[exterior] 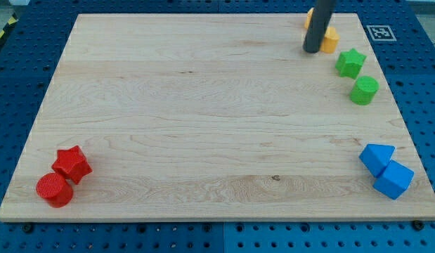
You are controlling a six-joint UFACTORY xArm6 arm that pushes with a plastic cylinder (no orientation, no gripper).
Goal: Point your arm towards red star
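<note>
Single camera view, wooden board [203, 105] on a blue perforated bench [20, 70]. My tip [311, 50] sits at the view's top right, on the board surface, the dark rod rising straight out of the top edge of the picture. No jaws on this rig: the arm ends in a plain rod, so nothing opens or closes and nothing is held. Orange block [330, 40] lies just to the right of the tip, partly hidden behind the rod; its shape cannot be made out, and another orange piece shows left of the rod near the top edge. Contact between tip and orange block looks likely but cannot be confirmed. Green star [350, 62] lies to the right of and slightly below the tip, near it but apart. Green cylinder [364, 91] sits just below the green star, close beside it. Blue blocks at the view's bottom right: one wedge-like blue block [377, 157] and one blue cube [393, 179], touching or nearly so. Red star [72, 164] lies at the view's bottom left, near the board's left edge, diagonally across the board from the tip and well apart from it. Red cylinder [55, 190] sits just below and left of the red star, touching it. A black-and-white marker tag [379, 32] is fixed at the board's top right corner
</note>
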